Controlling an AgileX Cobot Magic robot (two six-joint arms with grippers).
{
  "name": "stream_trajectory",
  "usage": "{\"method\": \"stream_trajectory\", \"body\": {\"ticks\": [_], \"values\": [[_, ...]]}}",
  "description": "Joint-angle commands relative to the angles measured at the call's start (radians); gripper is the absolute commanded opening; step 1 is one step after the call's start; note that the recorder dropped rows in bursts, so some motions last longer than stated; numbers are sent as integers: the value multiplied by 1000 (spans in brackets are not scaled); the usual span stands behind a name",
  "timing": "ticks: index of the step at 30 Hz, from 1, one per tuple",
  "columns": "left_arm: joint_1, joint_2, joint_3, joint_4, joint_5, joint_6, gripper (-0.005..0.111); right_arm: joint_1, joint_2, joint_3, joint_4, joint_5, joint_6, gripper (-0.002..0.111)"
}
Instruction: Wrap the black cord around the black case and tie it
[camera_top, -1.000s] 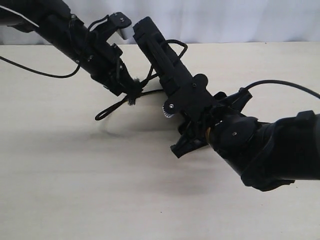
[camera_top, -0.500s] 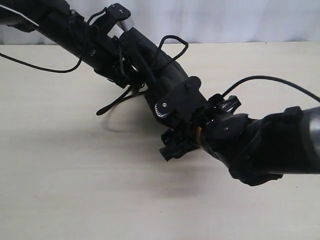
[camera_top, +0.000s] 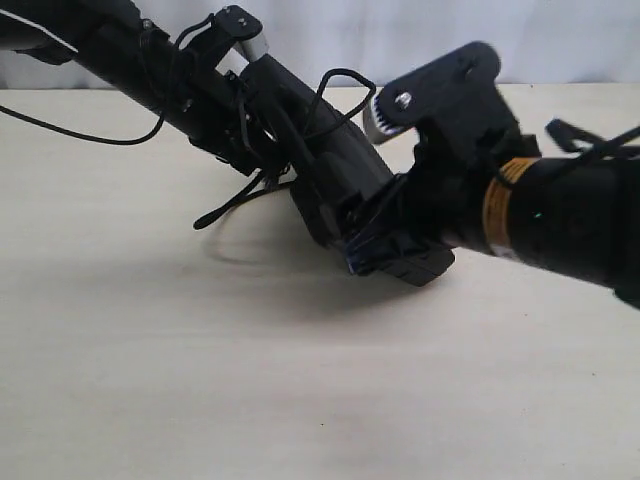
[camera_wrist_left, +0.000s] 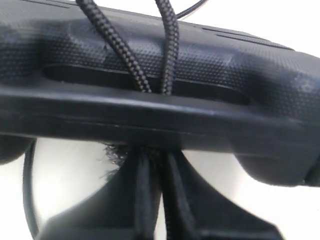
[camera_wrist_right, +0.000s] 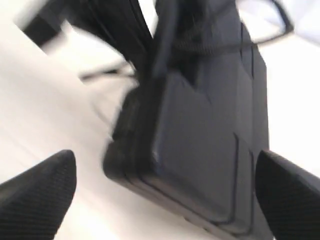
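Black cord (camera_wrist_left: 131, 59) across black case (camera_wrist_left: 240, 70)

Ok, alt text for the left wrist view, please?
Close-up of the black case, filling the frame, with two strands of the braided black cord crossing its textured edge into the handle slot. Below, the left claw pinches the cord, with frayed fuzz showing beside its fingers.

No readable text or labels anywhere
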Motion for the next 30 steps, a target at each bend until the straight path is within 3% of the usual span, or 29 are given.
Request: {"method": "stream_trajectory", "body": {"ticks": [1, 6, 11, 14, 19, 24, 30], "values": [[1, -4, -7, -21, -18, 2, 0, -12, -70, -50, 22, 45, -12, 88], [1, -4, -7, -21, -13, 2, 0, -126, -12, -174, 149, 78, -127, 64], [1, -4, -7, -21, -2, 2, 0, -308, 139, -372, 717, 175, -719, 44], [1, -4, -7, -21, -2, 2, 0, -414, 257, -510, 1041, 314, -994, 43], [1, -4, -7, -21, -2, 2, 0, -531, 458, -686, 1362, 440, -1227, 43], [1, -4, -7, -21, -2, 2, 0, -549, 605, -786, 1463, 470, -1299, 43], [1, -4, -7, -21, -4, 2, 0, -549, 697, -803, 1507, 347, -1279, 43]]}}
